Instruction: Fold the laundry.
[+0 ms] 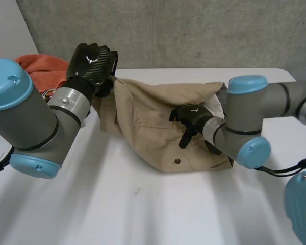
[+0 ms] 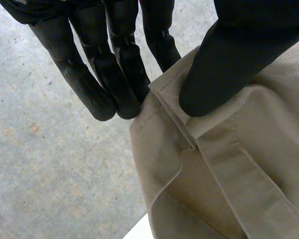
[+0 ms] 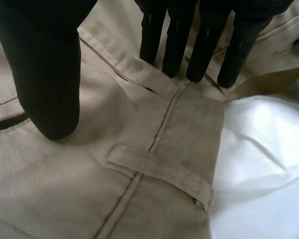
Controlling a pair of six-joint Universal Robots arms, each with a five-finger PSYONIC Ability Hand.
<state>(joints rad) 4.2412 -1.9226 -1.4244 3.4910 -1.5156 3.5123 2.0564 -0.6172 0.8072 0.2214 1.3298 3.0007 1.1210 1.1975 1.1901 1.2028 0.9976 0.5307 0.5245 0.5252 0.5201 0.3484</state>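
A tan garment [image 1: 148, 122] with a belt loop [image 3: 159, 174] and a small dark button [image 1: 177, 161] lies bunched on the white table [image 1: 117, 204]. My left hand [image 1: 92, 64] is raised at the garment's far left corner. There its thumb [image 2: 214, 74] pinches the hemmed edge [image 2: 169, 99] against the fingers [image 2: 104, 94], lifting that corner off the table. My right hand [image 1: 191, 116] rests on the middle of the garment. Its fingers [image 3: 177, 45] are straight, tips down on the cloth [image 3: 89, 199], with the thumb [image 3: 45, 74] set apart on the fabric.
An orange cloth [image 1: 38, 69] lies at the far left of the table, behind my left arm. A grey wall [image 1: 194, 30] stands behind the table's far edge. Creased white fabric [image 3: 259, 149] shows beside the garment's edge near my right hand.
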